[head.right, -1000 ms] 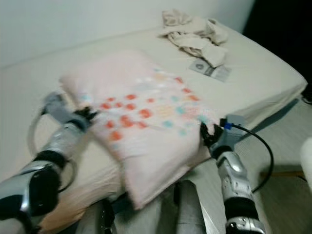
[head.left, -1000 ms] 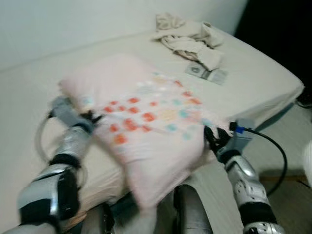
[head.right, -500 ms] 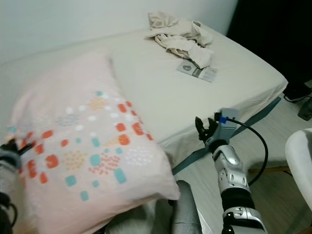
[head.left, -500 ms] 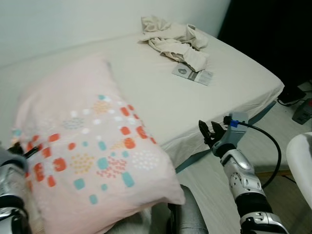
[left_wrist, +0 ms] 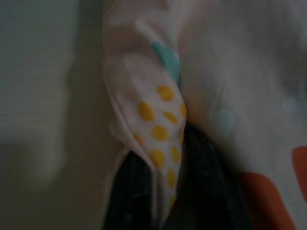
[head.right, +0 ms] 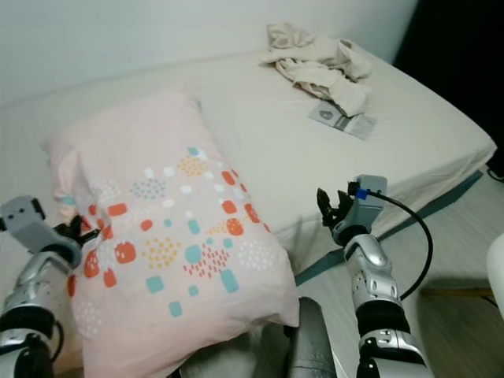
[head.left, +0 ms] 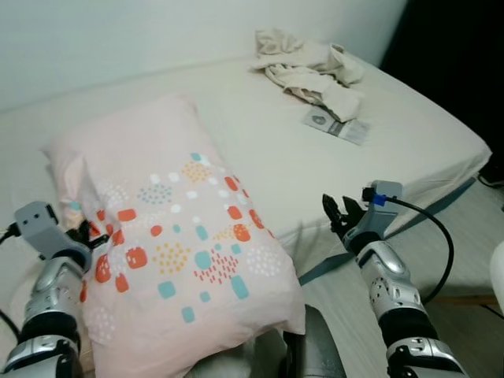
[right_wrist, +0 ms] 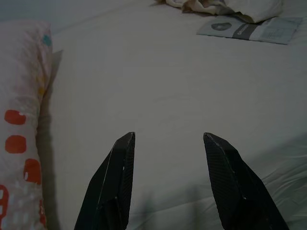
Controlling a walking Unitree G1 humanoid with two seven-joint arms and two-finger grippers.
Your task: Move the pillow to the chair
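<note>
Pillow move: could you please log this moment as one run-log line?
left end effector: shut on pink dotted fabric pillow | right end effector: open, apart from it | beige bed

Soft even light; dim wrist views

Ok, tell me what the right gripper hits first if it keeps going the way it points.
Most likely the bed sheet: the right gripper, jaws open, aims at bare sheet between the pillow and the leaflet. Depth is unclear.
</note>
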